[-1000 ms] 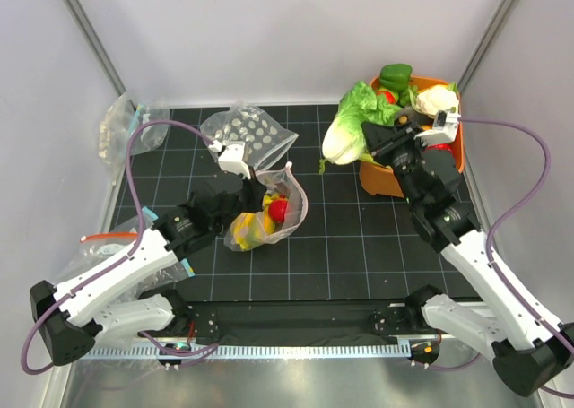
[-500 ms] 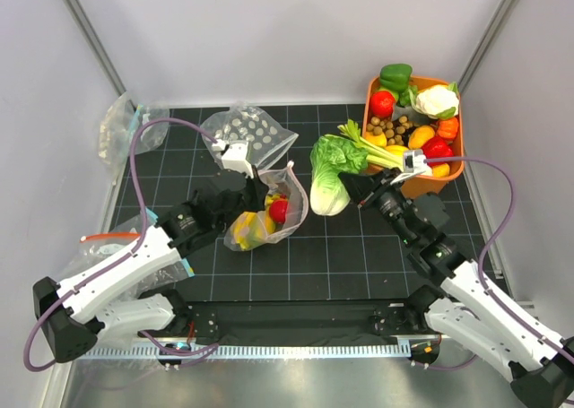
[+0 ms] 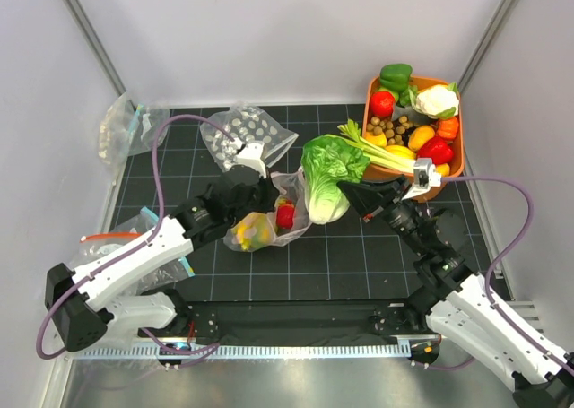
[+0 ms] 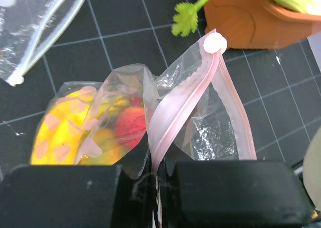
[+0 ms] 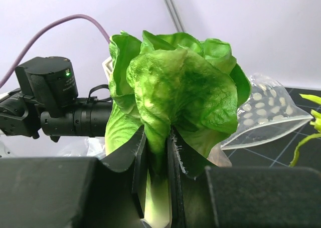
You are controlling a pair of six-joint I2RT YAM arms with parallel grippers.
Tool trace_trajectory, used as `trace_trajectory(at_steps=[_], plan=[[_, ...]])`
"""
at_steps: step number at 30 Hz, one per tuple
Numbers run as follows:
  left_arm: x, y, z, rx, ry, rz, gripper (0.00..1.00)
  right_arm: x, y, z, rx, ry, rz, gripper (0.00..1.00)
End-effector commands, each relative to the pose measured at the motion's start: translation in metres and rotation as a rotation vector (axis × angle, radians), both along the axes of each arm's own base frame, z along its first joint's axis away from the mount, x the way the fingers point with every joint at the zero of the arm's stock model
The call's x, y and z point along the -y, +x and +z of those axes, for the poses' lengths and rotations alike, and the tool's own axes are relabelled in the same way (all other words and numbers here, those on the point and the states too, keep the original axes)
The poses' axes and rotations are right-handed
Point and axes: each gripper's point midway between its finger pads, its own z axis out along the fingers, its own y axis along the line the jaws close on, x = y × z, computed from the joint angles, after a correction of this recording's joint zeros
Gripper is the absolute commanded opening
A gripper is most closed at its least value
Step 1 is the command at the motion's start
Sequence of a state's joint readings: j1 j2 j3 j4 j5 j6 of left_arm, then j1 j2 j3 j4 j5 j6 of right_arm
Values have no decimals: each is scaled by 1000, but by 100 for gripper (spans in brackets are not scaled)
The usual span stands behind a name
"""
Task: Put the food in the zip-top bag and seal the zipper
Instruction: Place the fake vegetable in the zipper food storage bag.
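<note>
Top external, R tool (image 3: 346,191) clenching lettuce (image 3: 325,177) beside bag (image 3: 254,235) mouth, L tool (image 4: 156,179) pinching zipper (image 4: 184,106)

You've got bright, soft, even light from overhead, so the black gridded desk (image 3: 359,247) barely shows any shadows. In the left wrist view there's white glare on the crinkled clear dotted plastic bag with the pink zip strip (image 4: 213,135), and the black fingers (image 4: 65,195) up close go blurry. In the right wrist view the leafy green lettuce (image 5: 175,92) is sharp and well lit.
</note>
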State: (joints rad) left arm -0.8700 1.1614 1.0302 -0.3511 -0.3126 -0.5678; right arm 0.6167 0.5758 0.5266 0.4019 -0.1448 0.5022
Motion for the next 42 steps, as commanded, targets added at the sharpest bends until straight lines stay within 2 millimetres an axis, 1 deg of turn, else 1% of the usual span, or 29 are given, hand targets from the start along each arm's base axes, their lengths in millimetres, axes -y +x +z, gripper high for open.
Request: trace_trajectory(at_steps=[1,2,4,5,9,10,11,12,13,14,15,16,18,19,20,21,22,23,25,26,27,28,29,31,33,34,37,41,42], plan=[[17,-4,23,10,-79,-73,6,-4,-13,26,107,63,55,1],[25,-10,24,-1,-105,-119,6,-9,-12,22,92,59,70,1],[31,-14,26,-10,-132,-144,6,-13,-11,20,91,67,81,1],[32,-15,28,-9,-142,-150,6,-17,-7,14,77,58,84,1],[35,-21,32,-16,-173,-179,6,-31,-4,5,64,43,97,1],[36,-23,36,-13,-192,-187,6,-38,-7,2,57,38,110,1],[37,-24,34,-19,-198,-193,6,-41,-9,-1,56,35,114,1],[39,-28,37,-20,-213,-210,6,-44,-5,-4,58,27,88,1],[40,-28,38,-19,-220,-215,6,-53,-12,-7,58,20,111,1],[39,-29,40,-14,-224,-215,5,-56,-14,-9,61,10,107,1],[37,-29,43,-6,-227,-212,5,-58,-7,-16,61,-19,54,1],[36,-29,46,2,-229,-210,5,-68,-17,-16,71,-34,80,1],[30,-29,48,18,-231,-195,5,-77,-16,-25,66,-73,57,1],[24,-30,55,40,-241,-176,5,-78,-12,-28,74,-95,19,1],[20,-30,59,53,-249,-162,5,-87,-19,-31,76,-112,37,1],[15,-31,60,59,-251,-147,5,-92,-20,-33,78,-127,36,1],[3,-30,69,92,-264,-107,5,-99,-14,-42,69,-167,12,1],[-3,-31,72,103,-274,-85,6,-109,-22,-45,74,-184,33,1],[-16,-31,74,127,-276,-41,5,-124,-17,-58,69,-251,8,1],[-27,-31,85,160,-295,-6,6,-132,-19,-65,65,-280,13,1],[-32,-33,87,172,-299,6,6,-138,-18,-69,60,-298,11,1],[-36,-34,88,178,-303,13,6,-143,-16,-67,61,-309,9,2],[-38,-35,90,184,-310,18,6,-152,-14,-81,46,-351,15,2],[-44,-38,96,204,-331,28,6,-161,-12,-85,38,-376,19,5],[-49,-37,96,212,-330,45,6,-169,-12,-95,34,-420,33,11],[-49,-37,96,214,-328,48,6,-172,-12,-94,39,-428,40,17],[-51,-34,95,214,-316,61,6,-178,-18,-101,57,-473,86,25],[-57,-28,93,219,-282,106,6,-181,-26,-99,93,-489,136,27],[-60,-28,92,217,-270,114,6,-183,-30,-102,101,-513,155,27]])
